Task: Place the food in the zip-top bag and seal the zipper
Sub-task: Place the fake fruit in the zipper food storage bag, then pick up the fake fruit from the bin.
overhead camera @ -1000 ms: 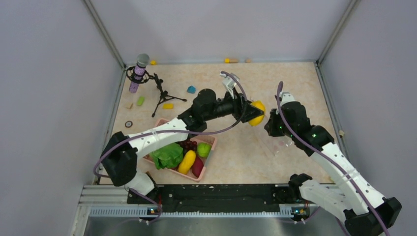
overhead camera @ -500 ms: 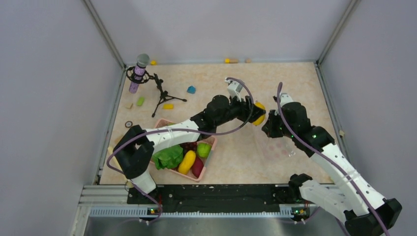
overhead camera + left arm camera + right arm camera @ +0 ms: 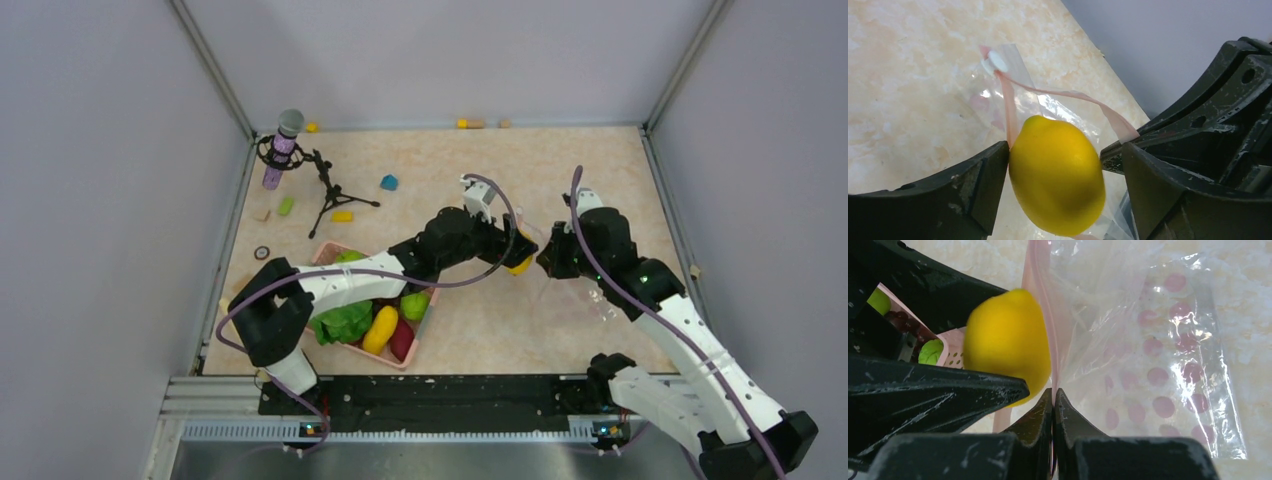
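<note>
We have brought the lemon [image 3: 1055,175] forward to the mouth of the zip-top bag [image 3: 1158,365]. On our left gripper [image 3: 1063,155] the jaws are now parting, with a gap showing beside the fruit between them. Our right gripper [image 3: 1053,395] stays clamped on the zipper [image 3: 1040,290] just ahead, so release looks imminent.

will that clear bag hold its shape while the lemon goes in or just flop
Probably flops: the zip-top bag looks thin and crinkled, pinched at its zipper by the right gripper. Its mouth would likely collapse if released. The smooth, rounded lemon may roll.
</note>
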`<state>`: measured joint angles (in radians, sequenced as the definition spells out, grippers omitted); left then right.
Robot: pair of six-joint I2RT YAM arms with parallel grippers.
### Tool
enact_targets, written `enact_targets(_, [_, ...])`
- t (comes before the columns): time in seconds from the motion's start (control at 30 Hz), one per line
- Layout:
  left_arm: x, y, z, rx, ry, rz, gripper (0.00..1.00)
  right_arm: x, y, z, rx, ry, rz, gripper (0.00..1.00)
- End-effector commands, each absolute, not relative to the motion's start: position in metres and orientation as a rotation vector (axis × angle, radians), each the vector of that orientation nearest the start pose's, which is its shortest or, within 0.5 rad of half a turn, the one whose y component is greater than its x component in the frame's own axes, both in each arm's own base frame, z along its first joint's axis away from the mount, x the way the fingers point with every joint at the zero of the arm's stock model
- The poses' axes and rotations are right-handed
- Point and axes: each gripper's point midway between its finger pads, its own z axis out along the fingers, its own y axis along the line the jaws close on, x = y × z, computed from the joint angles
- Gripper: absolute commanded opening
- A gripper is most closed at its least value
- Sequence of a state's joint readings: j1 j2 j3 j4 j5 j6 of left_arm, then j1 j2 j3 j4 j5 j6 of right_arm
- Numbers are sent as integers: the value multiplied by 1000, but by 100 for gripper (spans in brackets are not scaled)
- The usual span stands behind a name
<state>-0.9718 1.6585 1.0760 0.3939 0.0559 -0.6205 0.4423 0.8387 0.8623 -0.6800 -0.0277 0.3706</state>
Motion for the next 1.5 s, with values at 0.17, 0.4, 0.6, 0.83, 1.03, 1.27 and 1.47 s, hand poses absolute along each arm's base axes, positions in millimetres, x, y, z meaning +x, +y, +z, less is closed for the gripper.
enact_targets(0.17, [246, -452, 264, 450, 1773, -1264, 98, 234, 130, 205, -69, 2210, 502, 2])
enact_targets(0.4, [239, -443, 277, 477, 1766, -1263, 98, 236, 129, 203, -52, 2218, 502, 2])
enact_targets(0.6, [236, -412, 294, 459, 1732, -1170, 98, 237, 128, 204, -48, 2219, 510, 2])
enact_targets(0.83, [255, -350, 283, 269, 1787, -893, 98, 242, 128, 228, -27, 2138, 536, 2])
enact_targets(1.03, [253, -286, 241, 136, 1938, -623, 98, 242, 131, 257, -10, 2063, 584, 2])
enact_targets(1.27, [233, -232, 203, 41, 2059, -474, 98, 240, 141, 291, -25, 2020, 665, 4])
enact_targets(1.47, [208, -217, 190, 105, 2150, -476, 98, 244, 139, 301, -23, 1984, 651, 4])
